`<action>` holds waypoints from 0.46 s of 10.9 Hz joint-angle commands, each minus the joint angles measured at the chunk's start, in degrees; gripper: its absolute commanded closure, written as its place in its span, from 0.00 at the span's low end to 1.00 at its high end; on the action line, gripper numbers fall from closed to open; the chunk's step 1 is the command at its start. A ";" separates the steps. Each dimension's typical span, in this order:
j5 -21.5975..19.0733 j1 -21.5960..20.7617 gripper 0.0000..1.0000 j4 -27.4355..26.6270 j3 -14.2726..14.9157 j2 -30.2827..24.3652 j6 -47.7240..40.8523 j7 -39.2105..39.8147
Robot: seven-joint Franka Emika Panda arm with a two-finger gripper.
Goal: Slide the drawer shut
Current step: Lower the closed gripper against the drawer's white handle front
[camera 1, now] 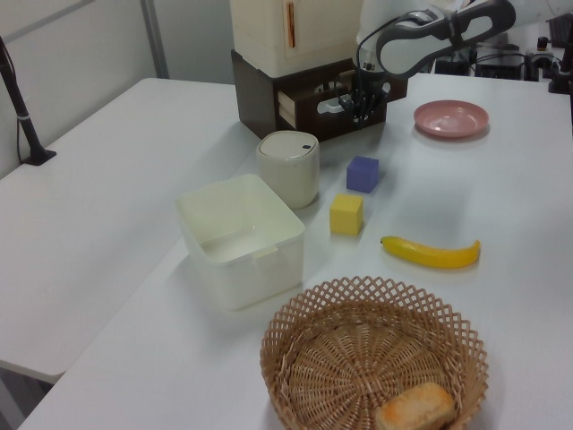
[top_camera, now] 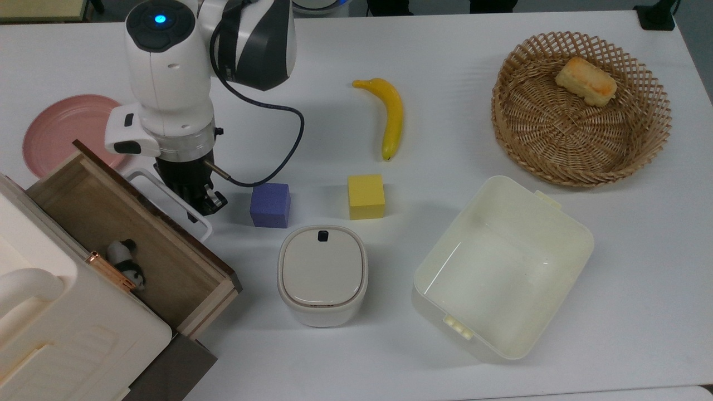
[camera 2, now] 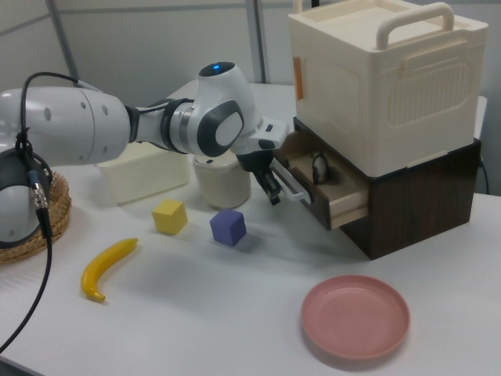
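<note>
One open drawer (top_camera: pixel 128 234), fingers (top_camera: pixel 205 205) against its white handle (top_camera: pixel 167 195), grip state unclear

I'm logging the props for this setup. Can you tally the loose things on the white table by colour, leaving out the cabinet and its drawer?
Yellow: 2, the curved plastic banana and the yellow foam cube
Purple: 1, the purple foam cube
Pink: 1, the round pink plate
Cream or white: 2, the open cream plastic bin and the lidded white container
Tan: 2, the woven wicker basket and the bread roll in it
Total: 8
</note>
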State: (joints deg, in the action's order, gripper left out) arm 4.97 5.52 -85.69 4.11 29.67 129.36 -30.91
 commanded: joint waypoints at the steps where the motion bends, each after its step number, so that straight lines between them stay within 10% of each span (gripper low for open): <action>1: 1.01 -0.86 1.00 5.44 3.18 4.60 5.43 -1.70; 5: 1.01 -0.69 1.00 6.94 5.21 7.06 18.08 -1.35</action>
State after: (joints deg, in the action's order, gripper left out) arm 5.03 5.52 -81.11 7.51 35.01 141.87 -31.04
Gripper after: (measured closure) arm 0.991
